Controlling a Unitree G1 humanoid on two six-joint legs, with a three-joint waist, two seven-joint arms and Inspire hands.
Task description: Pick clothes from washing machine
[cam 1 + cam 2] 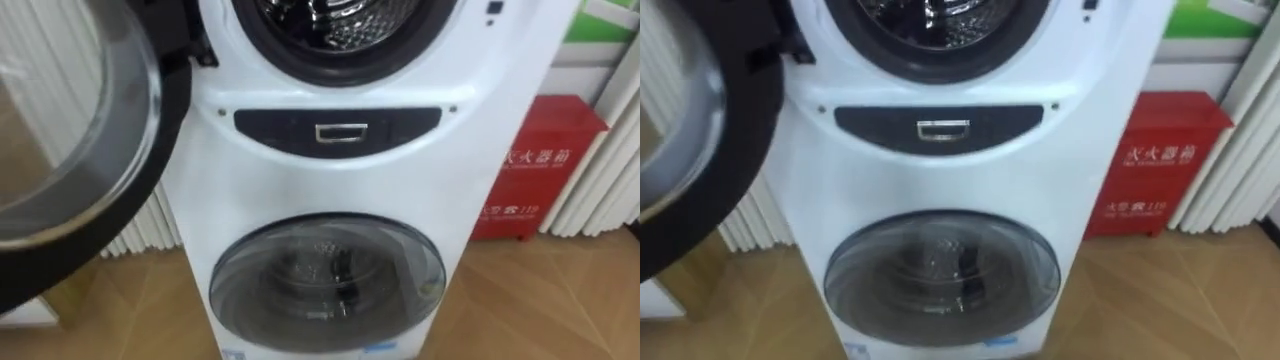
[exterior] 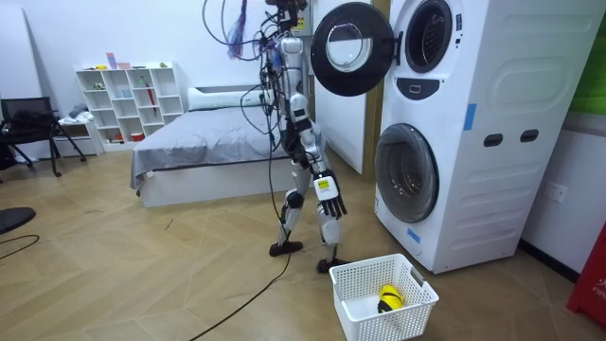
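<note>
Open upper drum [image 1: 335,25] is to be reached.
Right hand [image 2: 329,194], hung low with relaxed fingers, should be lifted inside.

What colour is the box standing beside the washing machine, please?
The box is red, best seen in the left eye view.

The white stacked washing machine [image 1: 330,180] has its upper round door [image 1: 100,140] swung wide open to the robot's left, baring the steel drum [image 1: 335,20]. Its lower door [image 1: 327,280] is shut. A yellow-and-black item [image 2: 388,297] lies in a white basket [image 2: 374,277] on the floor before the machine.
</note>
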